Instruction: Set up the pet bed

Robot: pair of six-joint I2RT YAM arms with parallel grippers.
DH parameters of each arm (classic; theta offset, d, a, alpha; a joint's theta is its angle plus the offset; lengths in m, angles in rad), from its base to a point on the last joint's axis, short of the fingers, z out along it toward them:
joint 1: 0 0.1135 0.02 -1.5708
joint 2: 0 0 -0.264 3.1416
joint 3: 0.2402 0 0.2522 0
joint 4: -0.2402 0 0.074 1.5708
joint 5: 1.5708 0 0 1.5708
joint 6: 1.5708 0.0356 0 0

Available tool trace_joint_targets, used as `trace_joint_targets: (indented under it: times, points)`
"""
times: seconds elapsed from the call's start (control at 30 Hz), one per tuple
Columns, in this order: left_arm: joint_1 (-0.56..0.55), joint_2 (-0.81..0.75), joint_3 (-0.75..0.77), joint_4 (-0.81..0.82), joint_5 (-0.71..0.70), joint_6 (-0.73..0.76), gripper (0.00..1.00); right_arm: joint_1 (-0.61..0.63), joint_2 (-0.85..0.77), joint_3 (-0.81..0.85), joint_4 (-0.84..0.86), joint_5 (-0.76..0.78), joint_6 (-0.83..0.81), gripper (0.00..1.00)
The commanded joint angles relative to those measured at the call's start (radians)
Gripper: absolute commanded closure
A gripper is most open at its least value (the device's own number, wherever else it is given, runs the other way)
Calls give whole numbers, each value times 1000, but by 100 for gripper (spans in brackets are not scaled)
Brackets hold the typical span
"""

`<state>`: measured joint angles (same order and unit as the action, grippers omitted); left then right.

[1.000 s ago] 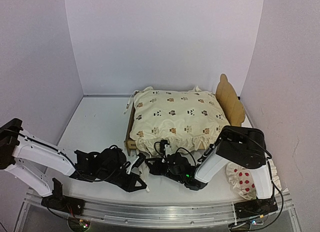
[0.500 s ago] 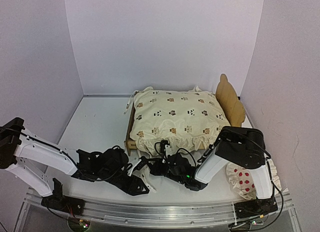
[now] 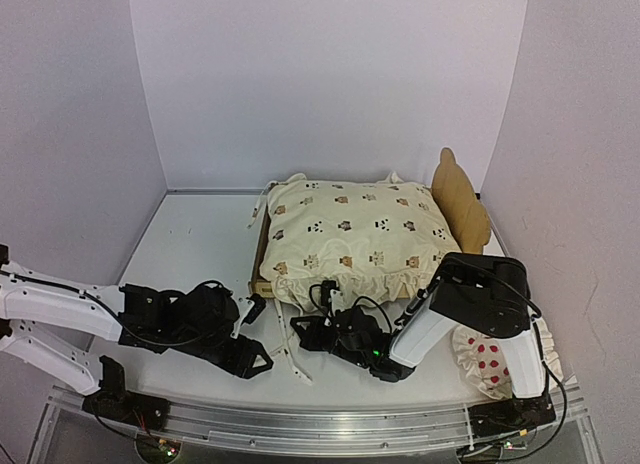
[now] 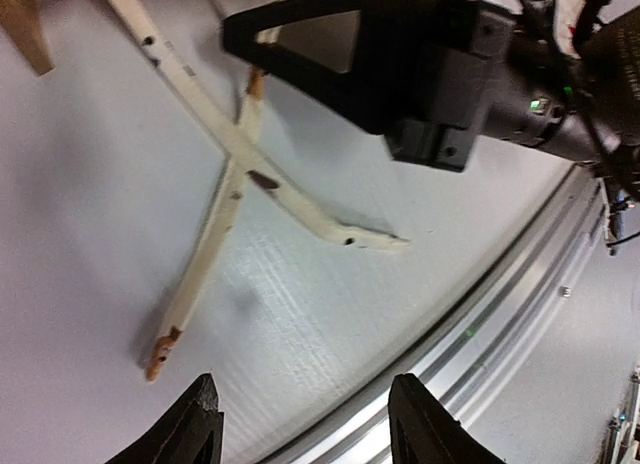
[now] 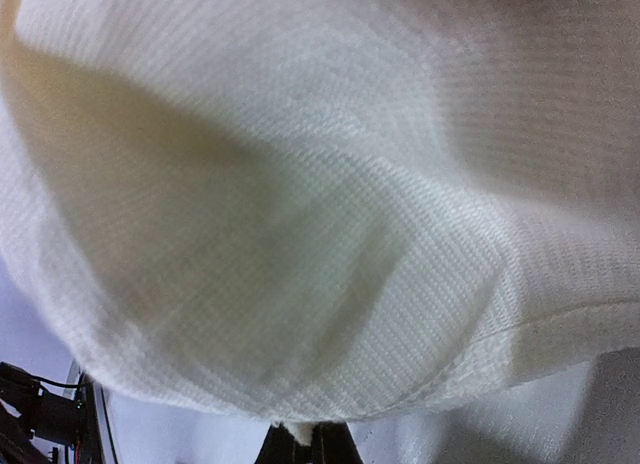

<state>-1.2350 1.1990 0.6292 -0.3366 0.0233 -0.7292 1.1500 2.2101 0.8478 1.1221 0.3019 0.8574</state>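
The pet bed (image 3: 258,256) stands mid-table, its scalloped headboard (image 3: 461,198) on the right. A cream printed cover (image 3: 350,234) lies puffed over it and hides the base. My right gripper (image 3: 299,331) is low at the bed's near edge, shut on one of the cover's cream ties (image 5: 300,452); cream cloth (image 5: 300,204) fills that wrist view. My left gripper (image 3: 262,358) is open, left of the right one, with nothing between its fingers (image 4: 200,429). Two cream ties (image 4: 240,169) lie crossed on the table ahead of my left gripper (image 4: 305,434).
A white ruffled pillow with red dots (image 3: 485,362) lies at the near right behind the right arm. The metal rail (image 3: 330,416) runs along the table's front edge. A wooden bed leg (image 4: 25,29) shows at the left wrist view's top left. Walls enclose three sides.
My left gripper has opened and drawn back to the left, letting go of the tie, which now lies on the table. The right gripper has stayed shut in place.
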Motion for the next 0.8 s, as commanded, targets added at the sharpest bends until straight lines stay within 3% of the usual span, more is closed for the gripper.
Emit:
trace_joint_targets:
  times: [0.0, 0.77]
  points:
    - [0, 7, -3, -135, -122, -47, 42, -13, 40, -24, -96, 18, 41, 100]
    - [14, 141, -78, -117, -126, -79, 48, -14, -1, -52, -156, -42, -10, 100]
